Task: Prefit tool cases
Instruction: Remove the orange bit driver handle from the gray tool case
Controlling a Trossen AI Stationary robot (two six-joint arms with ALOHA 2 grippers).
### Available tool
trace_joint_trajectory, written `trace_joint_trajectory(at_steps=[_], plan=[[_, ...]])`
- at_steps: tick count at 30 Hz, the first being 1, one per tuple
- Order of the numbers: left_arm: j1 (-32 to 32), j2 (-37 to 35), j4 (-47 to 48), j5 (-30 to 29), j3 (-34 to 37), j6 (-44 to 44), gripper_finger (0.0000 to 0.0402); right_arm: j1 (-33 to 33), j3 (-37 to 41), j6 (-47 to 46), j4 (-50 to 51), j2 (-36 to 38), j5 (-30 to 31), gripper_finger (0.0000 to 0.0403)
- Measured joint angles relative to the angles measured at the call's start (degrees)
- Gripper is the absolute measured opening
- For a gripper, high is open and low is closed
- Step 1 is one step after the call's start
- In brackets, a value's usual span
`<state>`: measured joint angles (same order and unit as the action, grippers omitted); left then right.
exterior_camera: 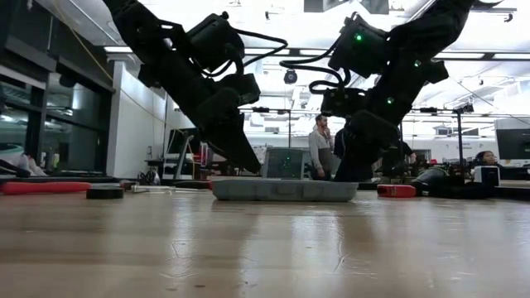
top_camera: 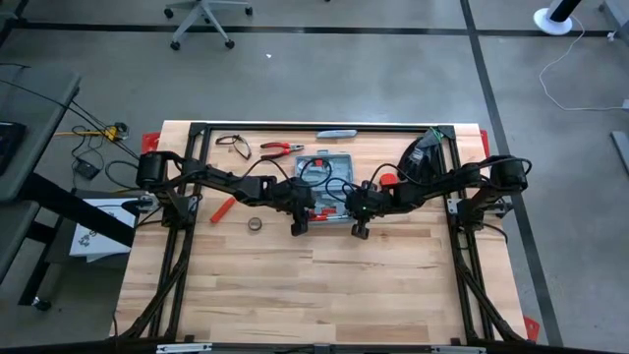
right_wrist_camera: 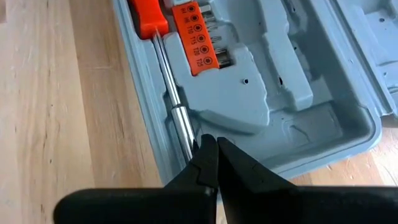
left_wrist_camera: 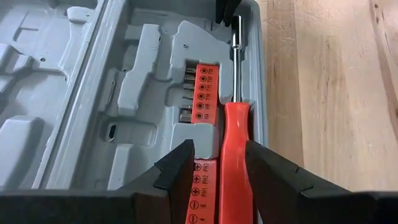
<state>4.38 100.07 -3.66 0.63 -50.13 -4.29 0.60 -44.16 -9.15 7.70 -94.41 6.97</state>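
1. The left gripper (left_wrist_camera: pixel 217 171) hung over the near edge of the tool case (top_camera: pixel 329 182), its two fingers (left_wrist_camera: pixel 177 168) spread apart on either side of the red handle of a screwdriver (left_wrist_camera: pixel 235 155); whether the pads touched the handle could not be told.
2. The screwdriver lay in a slot along the case's near wall, its metal shaft running toward the right gripper (right_wrist_camera: pixel 211 155).
3. Beside the screwdriver sat a red bit holder (left_wrist_camera: pixel 205 93) with a row of bits, seated in the grey moulded insert.
4. The tool case lay open and flat on the wooden table (top_camera: pixel 314 285), at mid-width toward the far side, between the two arms.
5. The right gripper had its fingers pressed fully together, empty, with the tips just beside the end of the screwdriver's shaft at the case's near wall.
6. Red-handled pliers (top_camera: pixel 280 149) lay on the table beyond the case.
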Motion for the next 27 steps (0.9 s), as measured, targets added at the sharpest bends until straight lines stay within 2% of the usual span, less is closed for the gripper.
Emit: trace_joint_trajectory(at_steps=[4,14,27], plan=[[0.0,0.0,0.0,0.0,0.0,0.0,0.0136,-0.4,0.0,-0.3,0.0,0.0,0.5,0.0000],[0.0,0.0,0.0,0.1,0.0,-0.1,0.0136,-3.3,0.0,-0.5,-1.7,0.0,6.3,0.0000],[0.0,0.0,-0.1,0.1,0.0,0.0,0.0136,-3.3,0.0,-2.7,-0.5,0.0,2.8,0.0000]])
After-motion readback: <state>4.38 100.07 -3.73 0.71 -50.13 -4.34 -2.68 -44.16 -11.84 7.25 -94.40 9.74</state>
